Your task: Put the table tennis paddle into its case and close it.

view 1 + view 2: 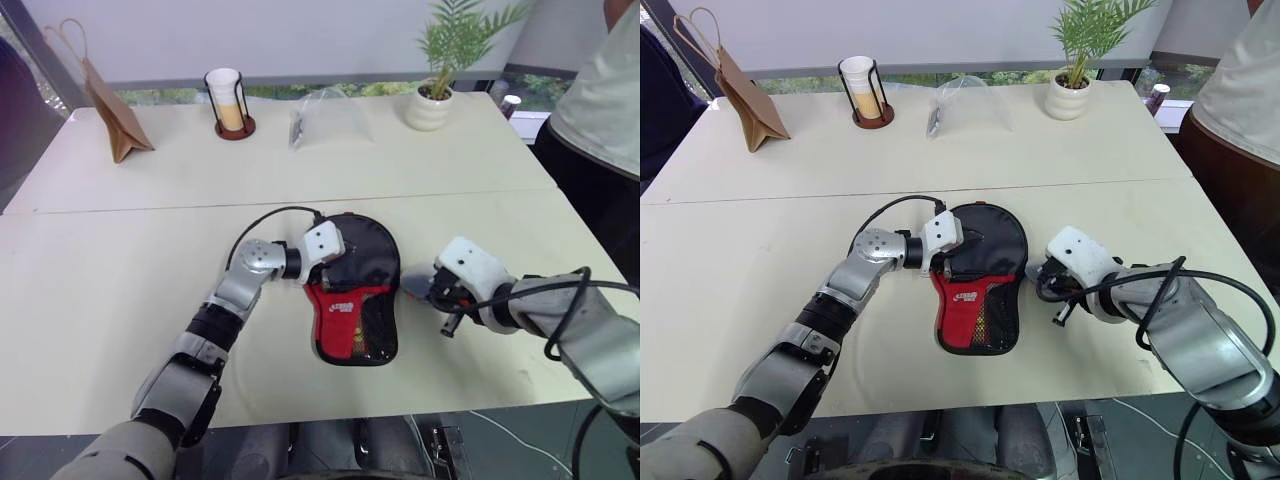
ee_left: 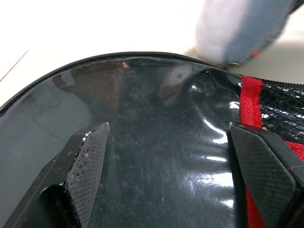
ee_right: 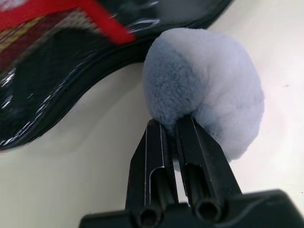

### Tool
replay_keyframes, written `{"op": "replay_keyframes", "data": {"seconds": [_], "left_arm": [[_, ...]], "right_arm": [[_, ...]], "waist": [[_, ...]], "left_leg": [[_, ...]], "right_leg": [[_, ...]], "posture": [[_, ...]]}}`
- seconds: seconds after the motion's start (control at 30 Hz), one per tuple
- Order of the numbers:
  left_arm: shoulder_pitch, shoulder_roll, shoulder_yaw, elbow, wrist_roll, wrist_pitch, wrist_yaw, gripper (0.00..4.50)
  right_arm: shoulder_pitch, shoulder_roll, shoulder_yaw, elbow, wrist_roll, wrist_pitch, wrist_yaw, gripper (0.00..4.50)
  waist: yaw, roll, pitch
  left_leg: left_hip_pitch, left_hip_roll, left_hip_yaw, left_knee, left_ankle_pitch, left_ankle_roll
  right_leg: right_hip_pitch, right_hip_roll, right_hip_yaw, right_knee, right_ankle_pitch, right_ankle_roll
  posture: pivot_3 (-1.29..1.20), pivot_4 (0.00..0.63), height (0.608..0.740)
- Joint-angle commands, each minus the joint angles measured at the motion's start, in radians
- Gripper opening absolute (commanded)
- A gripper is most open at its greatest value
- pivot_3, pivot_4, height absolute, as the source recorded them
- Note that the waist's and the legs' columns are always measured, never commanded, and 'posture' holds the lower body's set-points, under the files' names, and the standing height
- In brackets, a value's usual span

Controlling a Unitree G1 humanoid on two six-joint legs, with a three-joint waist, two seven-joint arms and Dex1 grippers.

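A: On the near half of the pale table (image 1: 120, 300), what lies in front of the robot?

B: A black, paddle-shaped case (image 1: 352, 300) lies flat, its round end toward the far side and its red panel and mesh pocket toward the robot. I cannot tell whether the paddle is inside it

A: Where is the left claw?

B: The left gripper (image 2: 166, 156) hangs over the round black end of the case, pointing across it. Its two black fingers (image 2: 85, 166) stand wide apart, with glossy black fabric between them and nothing held. Whether the fingertips touch the fabric, I cannot tell

A: And the right one?

B: The right gripper (image 3: 173, 128) is just beside the case's right edge. Its fingers are pressed together, pinching a soft fluffy ball, grey and white (image 3: 209, 95), which sits close to the case's rim

A: Anything else on the table?

B: Along the far side, from left to right: a brown paper bag (image 1: 112, 118), a cup in a dark wire holder (image 1: 228, 102), a clear plastic bag (image 1: 325, 118), and a small palm in a white pot (image 1: 432, 100). A person in a light top (image 1: 600, 100) stands at the right edge of the table
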Motion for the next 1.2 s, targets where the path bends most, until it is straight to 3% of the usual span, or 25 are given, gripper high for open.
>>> {"op": "replay_keyframes", "data": {"seconds": [0.03, 0.7, 1.2], "left_arm": [[0.029, 0.027, -0.030, 0.052, 0.048, 0.031, 0.006, 4.19], [0.020, 0.035, -0.034, 0.064, 0.052, 0.033, 0.021, 4.19], [0.015, 0.036, -0.036, 0.073, 0.050, 0.032, 0.024, 4.19]], "right_arm": [[0.035, -0.040, -0.018, -0.052, 0.072, -0.046, 0.064, 0.03], [0.320, -0.296, -0.159, -0.082, 0.113, -0.455, 0.267, 0.03], [0.557, -0.367, -0.300, -0.081, 0.022, -0.709, 0.388, 0.03]], "waist": [[0.000, 0.000, 0.000], [0.003, 0.000, -0.001], [0.004, -0.001, -0.001]], "left_leg": [[0.000, 0.000, 0.000, 0.000, 0.000, 0.000], [-0.001, 0.001, 0.000, -0.001, -0.003, 0.002], [-0.001, 0.001, 0.000, -0.001, -0.004, 0.001]], "right_leg": [[0.000, 0.000, 0.000, 0.000, 0.000, 0.000], [0.005, -0.001, -0.001, -0.013, 0.001, 0.002], [0.006, -0.002, -0.001, -0.014, 0.001, 0.002]], "posture": [[0.00, 0.150, 0.740], [0.00, 0.150, 0.740], [0.00, 0.150, 0.740]]}}
